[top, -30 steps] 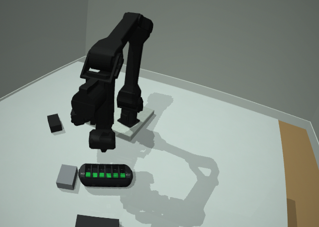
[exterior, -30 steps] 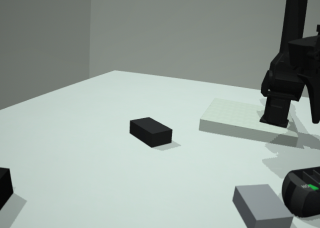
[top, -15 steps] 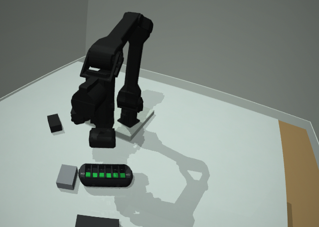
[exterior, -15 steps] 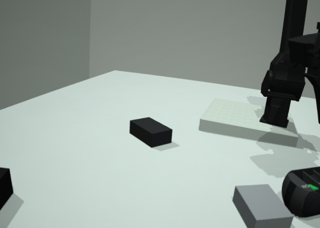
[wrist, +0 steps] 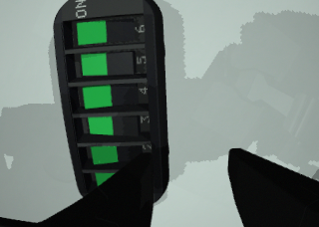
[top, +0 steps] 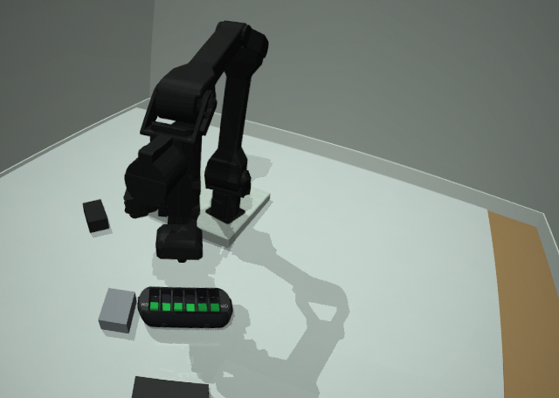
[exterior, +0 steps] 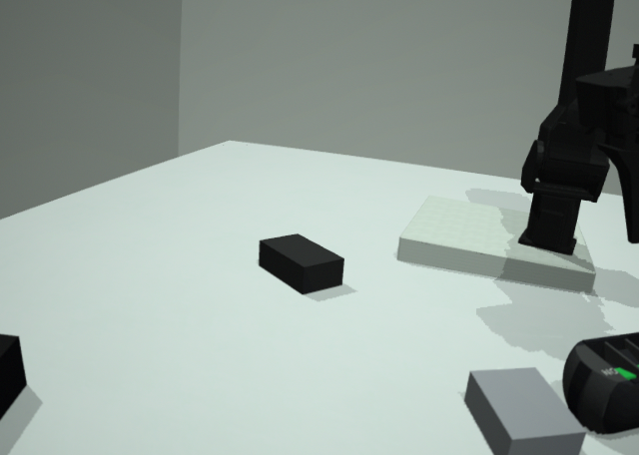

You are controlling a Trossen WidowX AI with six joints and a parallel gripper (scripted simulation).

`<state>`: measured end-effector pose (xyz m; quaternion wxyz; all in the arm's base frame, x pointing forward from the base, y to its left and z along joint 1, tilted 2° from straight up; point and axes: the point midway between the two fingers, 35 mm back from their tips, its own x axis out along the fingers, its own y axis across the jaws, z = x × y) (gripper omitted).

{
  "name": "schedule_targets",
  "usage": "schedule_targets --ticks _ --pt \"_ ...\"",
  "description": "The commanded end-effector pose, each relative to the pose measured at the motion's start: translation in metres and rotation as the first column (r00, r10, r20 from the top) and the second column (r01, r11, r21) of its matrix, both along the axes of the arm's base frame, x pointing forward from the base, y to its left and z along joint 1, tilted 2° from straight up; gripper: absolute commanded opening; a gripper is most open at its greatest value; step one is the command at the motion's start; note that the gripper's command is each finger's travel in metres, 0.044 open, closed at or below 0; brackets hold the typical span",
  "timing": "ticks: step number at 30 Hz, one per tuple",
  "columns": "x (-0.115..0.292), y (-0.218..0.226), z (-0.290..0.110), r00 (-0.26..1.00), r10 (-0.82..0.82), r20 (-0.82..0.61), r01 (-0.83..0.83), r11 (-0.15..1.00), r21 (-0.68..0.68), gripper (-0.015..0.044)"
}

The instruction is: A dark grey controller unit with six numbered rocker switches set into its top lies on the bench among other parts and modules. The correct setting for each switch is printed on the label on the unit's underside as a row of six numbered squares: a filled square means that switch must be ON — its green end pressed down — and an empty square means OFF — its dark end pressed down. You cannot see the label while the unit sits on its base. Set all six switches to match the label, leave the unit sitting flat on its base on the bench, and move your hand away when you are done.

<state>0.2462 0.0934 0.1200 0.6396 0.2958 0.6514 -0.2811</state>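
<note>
On a pale bench [top: 361, 231] boxed in by grey walls [top: 383, 60], with a tan strip [top: 523, 294] running down one side, a black robot arm [top: 180, 114] is standing on a light base plate [top: 257, 204]. The dark switch unit [top: 184, 306] is lying flat on its base, a grey block [top: 117, 309] just beside one end and a black block [top: 95, 215] well apart. The gripper [wrist: 189, 207] is hovering over the unit's near end (fingers partly spread), gripping nothing and touching nothing that can be made out. All six switches are showing green.
</note>
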Motion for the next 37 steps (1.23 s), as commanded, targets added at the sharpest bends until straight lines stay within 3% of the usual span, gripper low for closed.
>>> schedule_targets --ticks 1,8,11,20,28,37 --pt "0.000 0.000 0.000 1.000 0.000 0.000 0.000 1.000 0.000 0.0236" --pt "0.000 0.000 0.000 1.000 0.000 0.000 0.000 1.000 0.000 0.0420" --pt "0.000 0.000 0.000 1.000 0.000 0.000 0.000 1.000 0.000 0.0440" --pt "-0.001 -0.002 0.078 1.000 0.000 0.000 0.000 1.000 0.000 0.0204" --pt "-0.001 -0.003 0.079 1.000 0.000 0.000 0.000 1.000 0.000 0.0000" --pt "-0.001 -0.003 0.079 1.000 0.000 0.000 0.000 1.000 0.000 0.0000"
